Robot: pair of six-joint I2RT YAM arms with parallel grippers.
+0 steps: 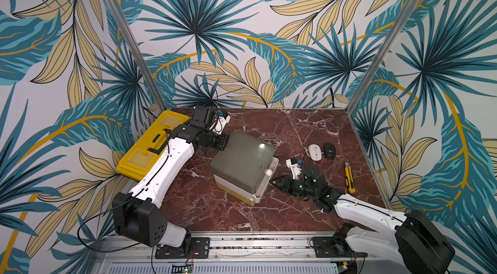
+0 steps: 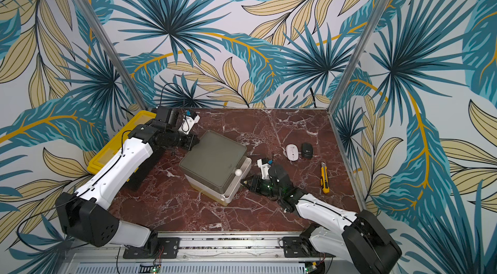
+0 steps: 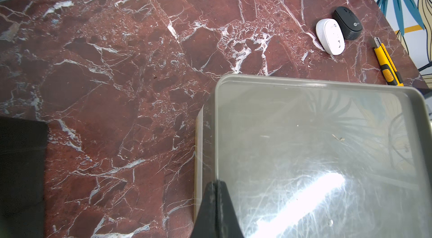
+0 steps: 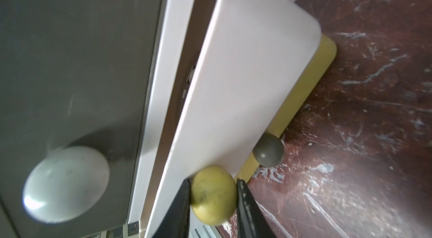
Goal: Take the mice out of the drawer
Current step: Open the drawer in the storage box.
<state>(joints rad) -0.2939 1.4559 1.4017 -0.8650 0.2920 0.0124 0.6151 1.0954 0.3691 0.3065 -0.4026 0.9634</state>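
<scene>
A white mouse [image 1: 315, 152] and a black mouse [image 1: 329, 150] are already laid on the surface [image 1: 282, 124], side by side, well apart from the right fingers [image 4: 247, 208]. These fingers are closed on the yellow knob [image 4: 213, 198] of the white drawer [image 4: 245, 61], which is opened only a little. The left fingers [image 3: 215, 208] are held shut at a corner of the grey cabinet top [image 1: 242, 162]. Part of another mouse is seen inside.

The left arm [image 1: 174, 157] and right arm [image 1: 368, 213] share white shells, black joints (thin black cables [image 1: 157, 170] alongside).
</scene>
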